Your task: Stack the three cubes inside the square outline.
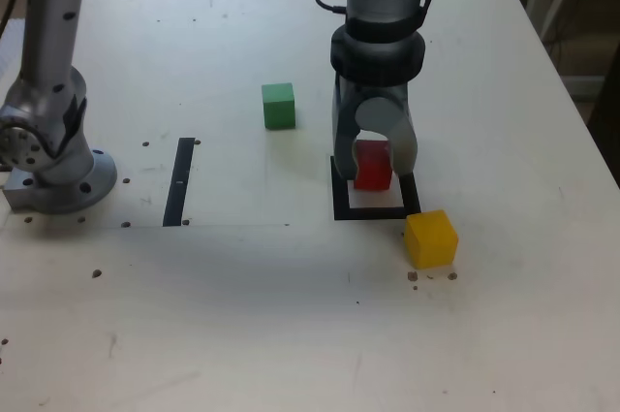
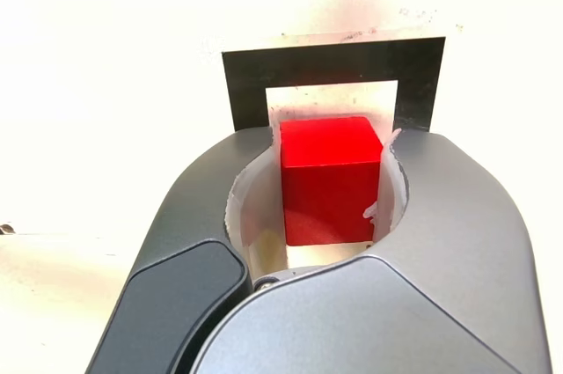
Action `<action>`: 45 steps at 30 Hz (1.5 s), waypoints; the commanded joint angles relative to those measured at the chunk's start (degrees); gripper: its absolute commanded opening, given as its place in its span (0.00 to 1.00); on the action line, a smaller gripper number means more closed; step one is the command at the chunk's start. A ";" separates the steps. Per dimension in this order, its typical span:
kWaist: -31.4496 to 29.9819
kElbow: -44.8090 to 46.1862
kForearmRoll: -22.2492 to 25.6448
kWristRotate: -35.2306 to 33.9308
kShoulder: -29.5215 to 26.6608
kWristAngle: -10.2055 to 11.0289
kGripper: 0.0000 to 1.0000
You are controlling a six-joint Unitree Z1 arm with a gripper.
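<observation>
A: Exterior view, from the left?
B: Arm base [image 1: 60,174], then black tape strip [image 1: 179,182]. Green cube [image 1: 279,107] next, on the white tabletop [image 1: 242,315].
A: Gripper [image 1: 374,162]?
B: Pointing down, fingers clamped on the red cube [image 2: 330,189], which shows against the white centre of the square outline [image 1: 373,213]. Touching down or raised: can't tell.
A: Farthest right?
B: Yellow cube [image 1: 431,239], by the outline's lower-right corner.
</observation>
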 commanded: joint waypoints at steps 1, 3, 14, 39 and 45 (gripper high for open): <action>-0.09 0.53 -0.87 -0.19 0.13 -0.24 0.32; -0.23 1.09 -1.86 -0.29 0.31 -0.54 0.32; -0.95 2.10 -2.82 -1.68 -0.33 -0.11 0.44; -2.72 1.51 1.84 -3.50 -5.91 -1.15 0.99; -7.93 -1.61 4.84 -12.36 -8.98 -2.35 0.99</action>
